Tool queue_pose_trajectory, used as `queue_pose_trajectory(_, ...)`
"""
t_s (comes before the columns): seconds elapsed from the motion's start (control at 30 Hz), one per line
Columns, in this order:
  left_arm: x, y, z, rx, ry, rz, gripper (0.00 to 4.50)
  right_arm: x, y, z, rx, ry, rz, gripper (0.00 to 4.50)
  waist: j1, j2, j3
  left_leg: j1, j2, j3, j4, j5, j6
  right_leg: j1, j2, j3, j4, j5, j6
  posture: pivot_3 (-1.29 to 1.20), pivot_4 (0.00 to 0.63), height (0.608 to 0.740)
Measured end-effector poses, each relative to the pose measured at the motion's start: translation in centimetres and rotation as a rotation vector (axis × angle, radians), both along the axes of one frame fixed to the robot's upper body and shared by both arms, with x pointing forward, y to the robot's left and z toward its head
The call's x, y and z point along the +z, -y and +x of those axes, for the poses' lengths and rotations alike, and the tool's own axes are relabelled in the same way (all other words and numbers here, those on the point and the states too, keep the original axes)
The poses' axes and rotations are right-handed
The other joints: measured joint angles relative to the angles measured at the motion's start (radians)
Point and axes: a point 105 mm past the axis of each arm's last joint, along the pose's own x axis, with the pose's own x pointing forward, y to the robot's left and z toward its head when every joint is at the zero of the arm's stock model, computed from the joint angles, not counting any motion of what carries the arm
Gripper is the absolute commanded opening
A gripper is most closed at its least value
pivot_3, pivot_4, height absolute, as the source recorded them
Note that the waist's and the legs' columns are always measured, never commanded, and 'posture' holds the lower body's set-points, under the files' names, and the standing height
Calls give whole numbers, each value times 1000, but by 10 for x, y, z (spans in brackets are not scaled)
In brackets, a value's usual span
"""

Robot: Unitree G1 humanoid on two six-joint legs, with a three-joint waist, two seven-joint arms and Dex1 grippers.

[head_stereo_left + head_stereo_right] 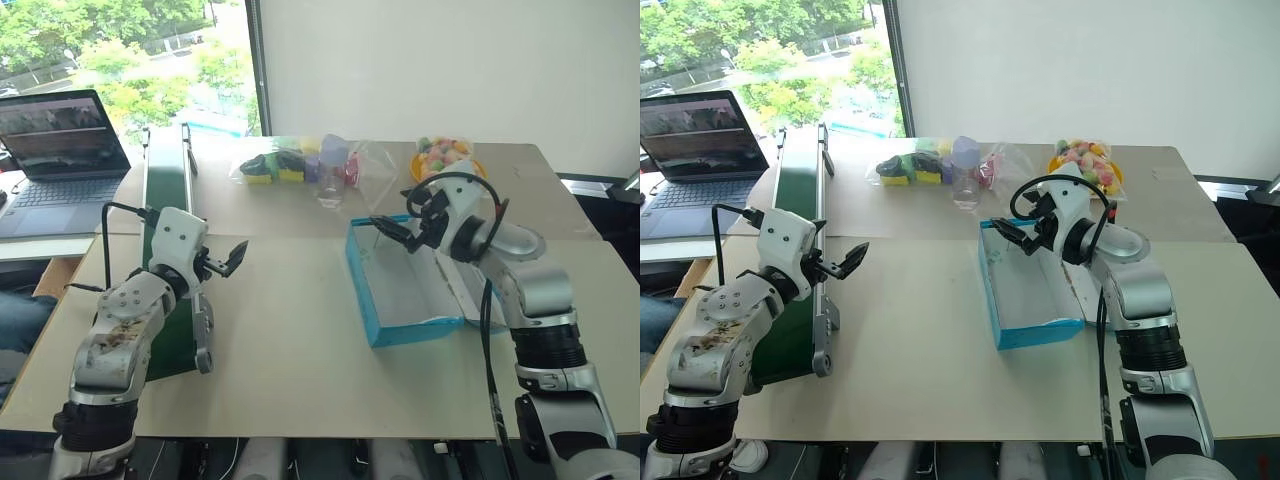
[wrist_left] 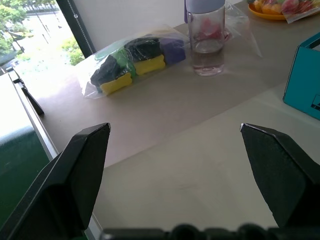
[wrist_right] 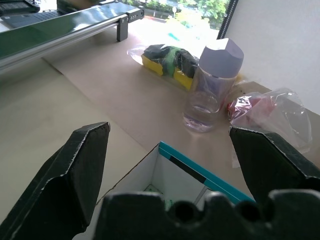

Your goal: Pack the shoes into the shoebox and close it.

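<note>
**Both grippers wide and empty over the table, shoebox open**

As we looked across the table [image 1: 290, 340] from left to right, we first met a laptop [image 1: 62, 150] with its screen lit, on a separate surface off the table's left edge. Just inside that edge ran the long green conveyor belt, stretching from the near side toward the window.

Our left gripper [image 1: 225, 262] hung above the table just beside the conveyor belt, pointing level and forward. Its fingers [image 2: 82, 170] stood spread as wide as they go, and we had nothing between them.

Further along, near the far edge, lay a clear bag of sponges [image 1: 272, 165] in yellow, black and green. Beside it stood a clear jar [image 1: 333, 170] with a pale lilac lid, and next to that a crumpled bag [image 3: 262, 107] with something red inside.

Right of centre sat the shoebox [image 1: 365, 290], open, its white inside showing and its lid folded out to the right, partly behind our right arm. We could not make out any shoe in it.

Our right gripper [image 1: 397, 232] hovered over the box's far end, pointing toward the left. Its fingers [image 3: 77, 170] were likewise fully apart and empty.

Beyond it, at the far edge, was an orange plate [image 1: 445, 160] of coloured pieces.
</note>
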Motion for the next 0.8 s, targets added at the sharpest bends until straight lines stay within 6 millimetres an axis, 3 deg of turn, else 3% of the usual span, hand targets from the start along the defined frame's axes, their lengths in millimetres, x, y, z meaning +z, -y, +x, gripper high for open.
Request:
queue_pose_trajectory(0.27,-9,-4,8,150,-41,-74,4475,-14,-9,-3,23,-48,14,4500,0,0,0,-2,0,0,0,2,3,-2,0,0,0,1,1,0,150,740)
queue_pose_trajectory(0.43,-9,-32,8,348,-36,-148,4475,-16,-20,-6,61,-78,64,4500,-2,0,0,-2,1,0,0,3,4,-3,2,1,1,1,1,0,150,740)
queue_pose_trajectory(0.8,-12,-43,-4,429,-19,-148,4475,-6,-34,-1,97,-70,101,4500,3,0,0,-2,1,1,0,1,2,-3,2,2,1,1,0,0,150,740)
